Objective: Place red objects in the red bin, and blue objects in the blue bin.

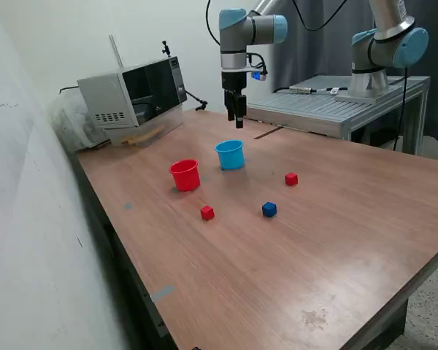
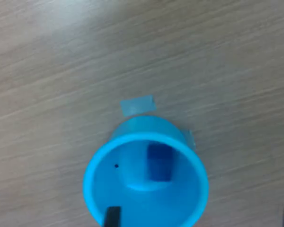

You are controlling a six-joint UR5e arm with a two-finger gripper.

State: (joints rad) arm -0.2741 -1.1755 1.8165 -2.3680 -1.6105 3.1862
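The light blue cup (image 1: 231, 154) stands upright near the middle of the table, and the wrist view shows one dark blue cube (image 2: 159, 163) lying inside this cup (image 2: 97, 184). The red cup (image 1: 185, 175) stands beside it, toward the exterior view's left. A second dark blue cube (image 1: 269, 210) and two red cubes (image 1: 207, 212) (image 1: 291, 179) lie loose on the table in front of the cups. My gripper (image 1: 239, 120) hangs above the blue cup. In the wrist view the gripper (image 2: 200, 218) is open and empty, its fingertips (image 2: 112, 217) wide apart.
A microwave (image 1: 135, 91) stands at the table's back on the exterior view's left. A second robot arm (image 1: 383, 44) is mounted on a metal platform (image 1: 328, 106) at the back right. A pale tape patch (image 2: 137, 105) lies by the blue cup.
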